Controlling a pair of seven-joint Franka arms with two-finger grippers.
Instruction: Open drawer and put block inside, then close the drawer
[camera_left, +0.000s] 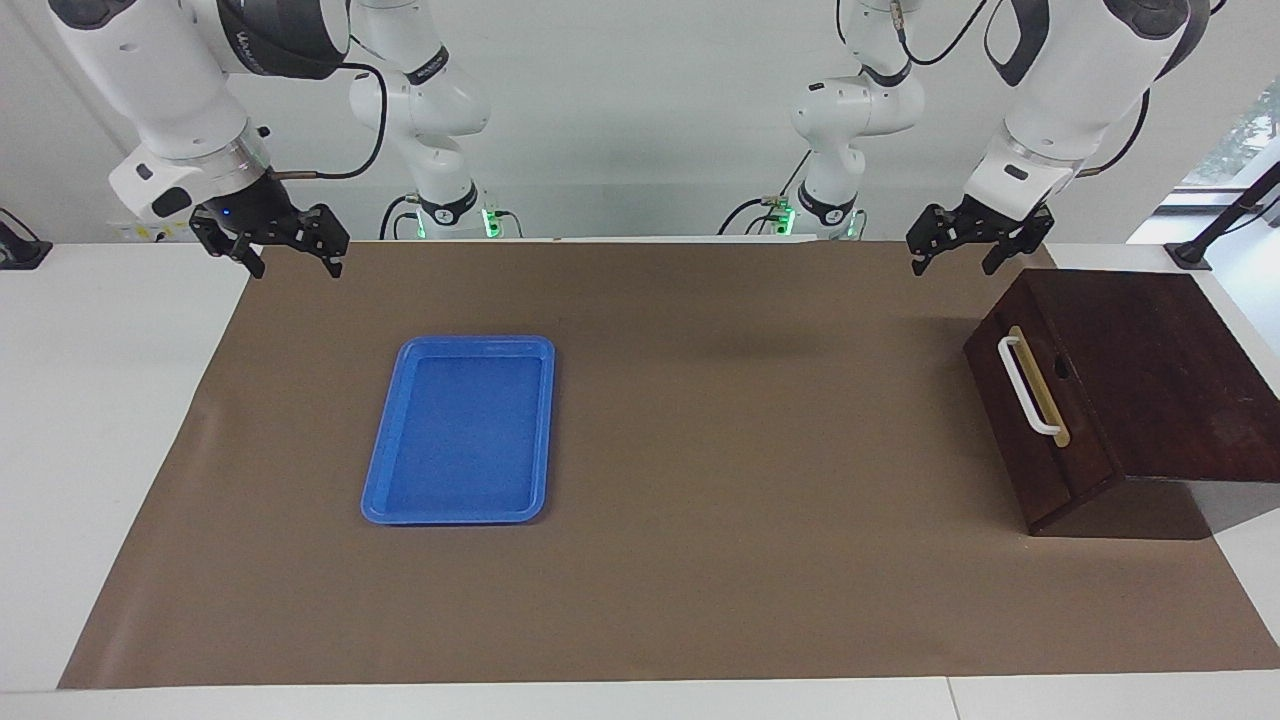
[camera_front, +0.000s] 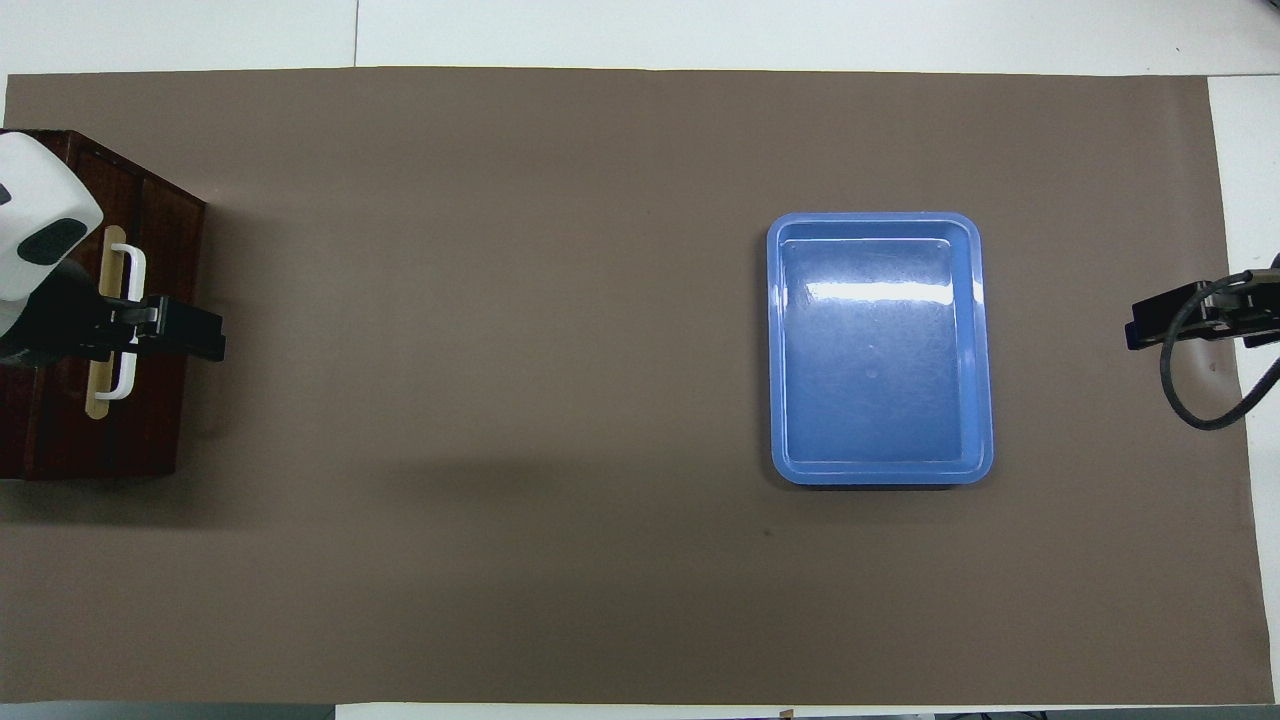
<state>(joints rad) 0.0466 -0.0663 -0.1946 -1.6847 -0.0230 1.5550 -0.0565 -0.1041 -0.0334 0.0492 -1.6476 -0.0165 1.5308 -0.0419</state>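
Observation:
The dark brown wooden drawer (camera_left: 1040, 470) is shut, its front flush with its low box at the left arm's end of the table. Its white bar handle (camera_left: 1028, 388) faces the table's middle. In the overhead view the drawer (camera_front: 160, 420) and handle (camera_front: 135, 265) are partly covered by my left gripper (camera_front: 190, 335). My left gripper (camera_left: 958, 262) hangs open and empty in the air near the middle of the drawer's front. My right gripper (camera_left: 295, 265) hangs open and empty over the mat's edge at the right arm's end; it also shows in the overhead view (camera_front: 1150, 325). The yellow block is out of view.
An empty blue plastic tray (camera_left: 378, 470) lies on the brown mat (camera_left: 750, 450) toward the right arm's end; it also shows in the overhead view (camera_front: 980, 350). White table shows around the mat.

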